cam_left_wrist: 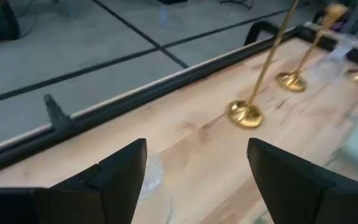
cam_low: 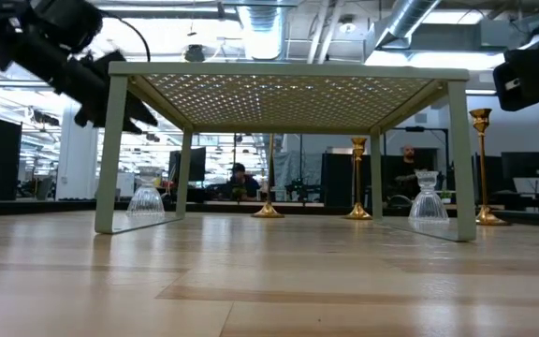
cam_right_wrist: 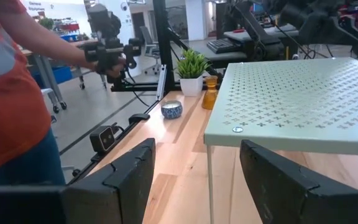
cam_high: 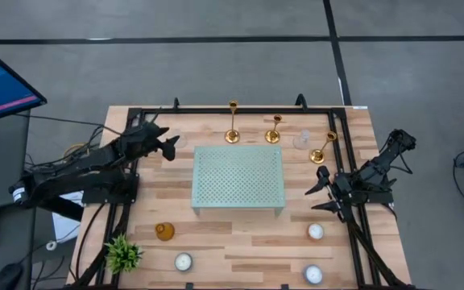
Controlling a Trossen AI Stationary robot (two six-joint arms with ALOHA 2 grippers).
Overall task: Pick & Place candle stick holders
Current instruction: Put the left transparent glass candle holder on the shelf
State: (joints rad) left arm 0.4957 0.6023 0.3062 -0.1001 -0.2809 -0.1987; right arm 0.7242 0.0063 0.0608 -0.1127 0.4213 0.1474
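Three gold candle stick holders stand upright on their round bases along the table's far edge: a tall one [cam_high: 232,121], a middle one [cam_high: 274,129] and one farther right [cam_high: 325,147]. The left wrist view shows them ahead of the fingers, the nearest [cam_left_wrist: 247,112], then [cam_left_wrist: 292,79]. My left gripper [cam_high: 170,145] hovers open above the far left of the table, holding nothing. A small clear glass cup [cam_left_wrist: 154,180] stands on the wood below it. My right gripper [cam_high: 321,189] waits open at the right side, level, pointing toward the green shelf.
A pale green perforated shelf [cam_high: 238,179] stands on its legs mid-table. A second clear cup [cam_high: 301,141] sits between two holders. Near the front are an amber cup [cam_high: 164,232], a small plant [cam_high: 123,254] and three tealights [cam_high: 184,261]. A person [cam_right_wrist: 11,93] stands beside the table.
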